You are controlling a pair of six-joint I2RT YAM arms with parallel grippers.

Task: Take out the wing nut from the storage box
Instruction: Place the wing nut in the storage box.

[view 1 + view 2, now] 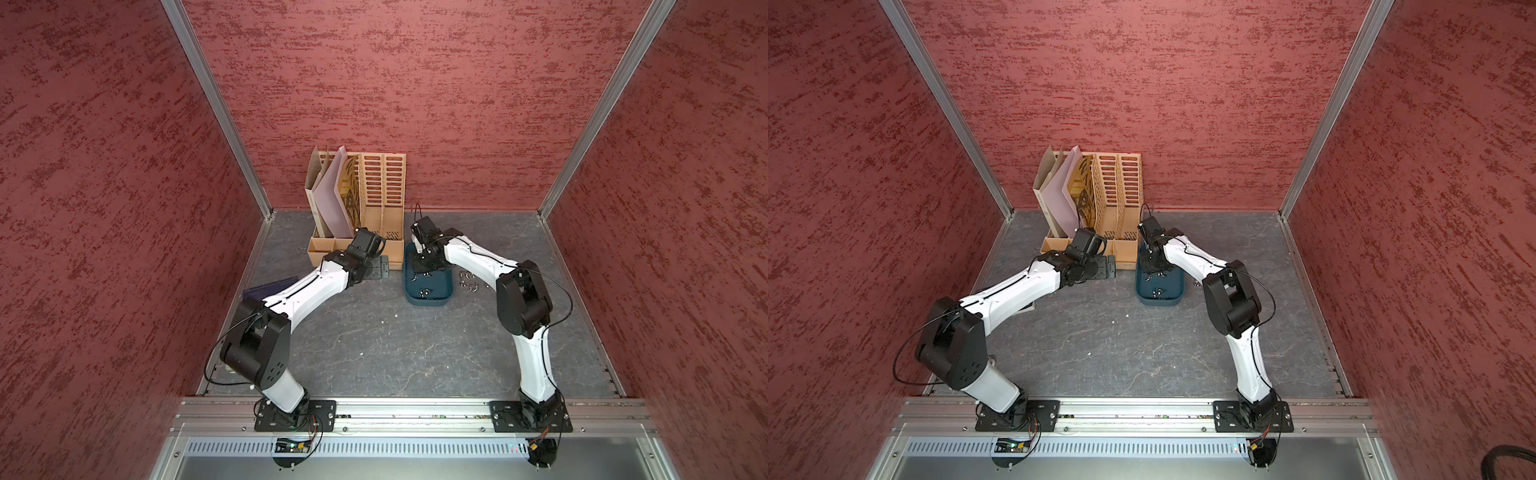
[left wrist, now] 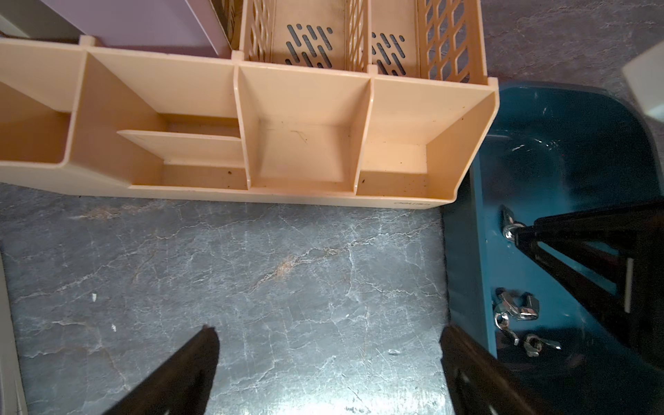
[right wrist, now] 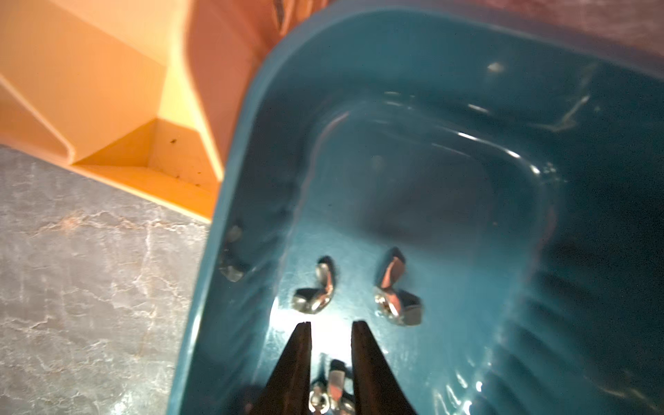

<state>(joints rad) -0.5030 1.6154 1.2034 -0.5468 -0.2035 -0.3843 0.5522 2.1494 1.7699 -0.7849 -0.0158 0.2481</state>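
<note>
Surveying the table [image 1: 374, 345]: dark marbled surface; both arms reach toward its far end.
File organiser [image 1: 376, 195]: beige, slotted, standing at the back wall. It has no part in this job.
Storage box [image 1: 428, 305]: teal tray on the table, just beside the organiser's front corner.
Left gripper [image 2: 330, 345]: fingers spread wide and empty, over bare table beside the box.
Right gripper [image 3: 330, 325]: lowered inside the box, jaws narrowly parted, tips bare.
Wing nuts outside [image 1: 467, 282]: a small group lies on the table on the box's right side.
Wing nuts inside [image 3: 314, 294]: two lie just ahead of the tips. A third nut [image 3: 332, 390] shows through the gap behind them, and I cannot tell whether it is touched.
Progress: I judge the job partly done. The next nut has yet to be pinched and lifted over the rim.
</note>
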